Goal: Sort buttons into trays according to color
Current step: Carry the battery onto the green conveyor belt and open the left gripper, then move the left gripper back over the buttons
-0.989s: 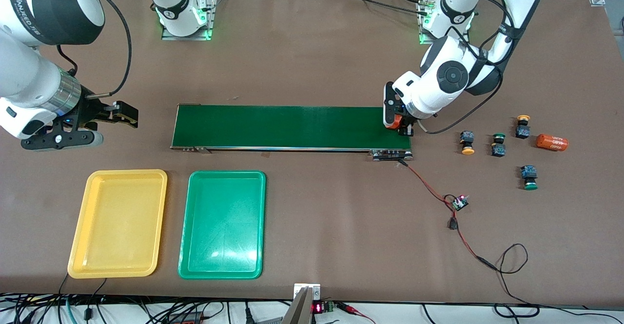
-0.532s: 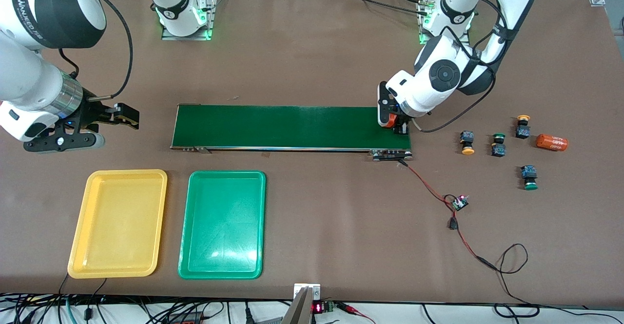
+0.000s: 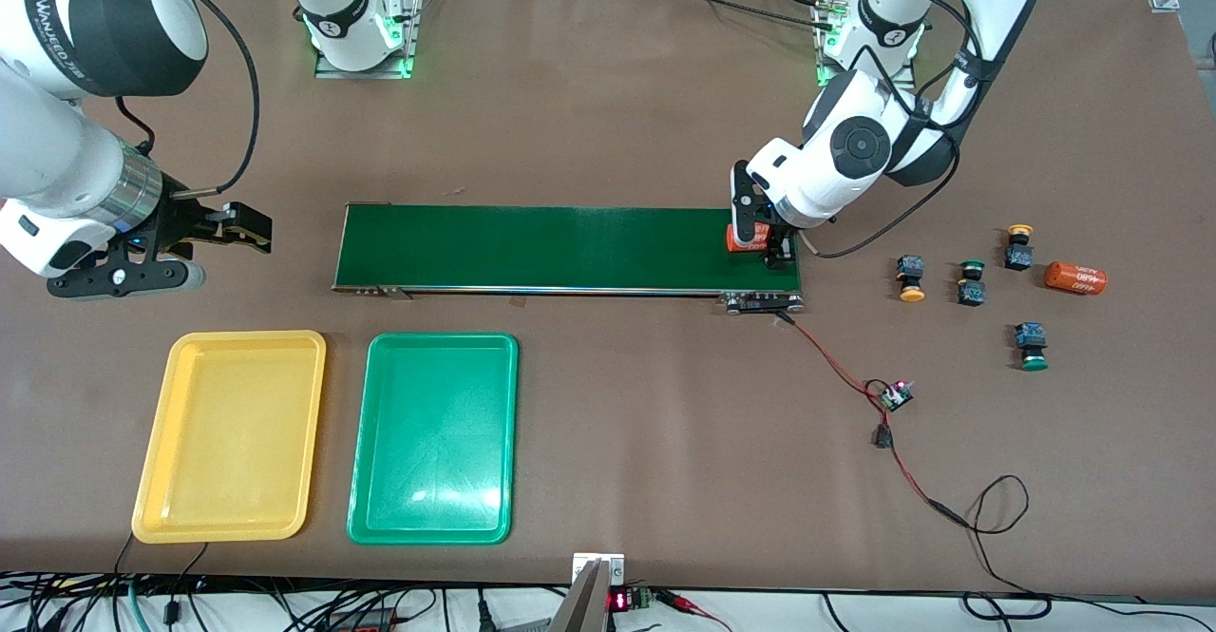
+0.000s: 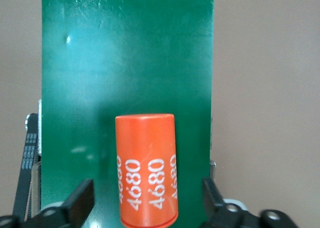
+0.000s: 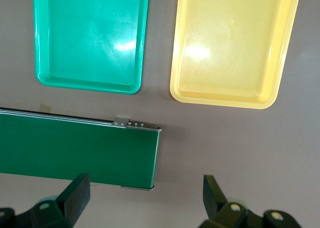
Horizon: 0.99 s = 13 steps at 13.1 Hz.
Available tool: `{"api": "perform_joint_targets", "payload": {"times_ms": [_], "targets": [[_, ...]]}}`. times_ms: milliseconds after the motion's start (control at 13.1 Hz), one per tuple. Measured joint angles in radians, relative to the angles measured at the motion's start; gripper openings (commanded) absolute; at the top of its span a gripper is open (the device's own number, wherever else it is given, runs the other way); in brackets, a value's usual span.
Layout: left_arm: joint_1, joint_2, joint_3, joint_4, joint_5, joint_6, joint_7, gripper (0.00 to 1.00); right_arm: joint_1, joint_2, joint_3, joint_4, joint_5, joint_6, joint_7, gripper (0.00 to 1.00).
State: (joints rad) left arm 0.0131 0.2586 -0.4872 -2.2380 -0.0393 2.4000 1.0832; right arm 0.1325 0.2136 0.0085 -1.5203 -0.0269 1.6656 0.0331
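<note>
Two yellow-capped buttons and two green-capped buttons lie on the table off the conveyor belt's end, toward the left arm's end. The yellow tray and the green tray lie side by side, nearer to the front camera than the belt; both also show in the right wrist view, green tray on the left, yellow tray on the right. My left gripper is open over the belt's end, its fingers apart from an orange printed cylinder lying on the belt between them. My right gripper waits open, with nothing in it.
The dark-green conveyor belt crosses the table's middle. A second orange cylinder lies beside the buttons. A red-and-black wire with a small circuit board runs from the belt's end toward the front edge.
My left gripper has shifted a little along the belt toward the right arm's end and opened, letting go of the orange cylinder onto the belt. The right arm has barely moved.
</note>
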Motion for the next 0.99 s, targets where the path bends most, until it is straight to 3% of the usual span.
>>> {"api": "perform_joint_targets", "payload": {"times_ms": [228,456,685,989], "targets": [[0.020,-0.060,0.002,0.014,0.000,-0.065,-0.003,1.00,0.001,0.000,0.001,0.000,0.000,0.001,0.000,1.00],[0.144,-0.120,0.009,0.036,0.000,-0.090,-0.005,1.00,0.001,0.000,0.001,0.000,0.000,0.001,0.000,1.00],[0.276,-0.123,0.019,0.055,0.000,-0.097,0.000,1.00,0.001,0.000,0.001,0.000,0.000,0.001,0.000,1.00],[0.350,-0.107,0.037,0.057,0.000,-0.108,-0.032,1.00,0.000,0.000,0.001,0.000,0.000,0.002,0.000,1.00]]}}
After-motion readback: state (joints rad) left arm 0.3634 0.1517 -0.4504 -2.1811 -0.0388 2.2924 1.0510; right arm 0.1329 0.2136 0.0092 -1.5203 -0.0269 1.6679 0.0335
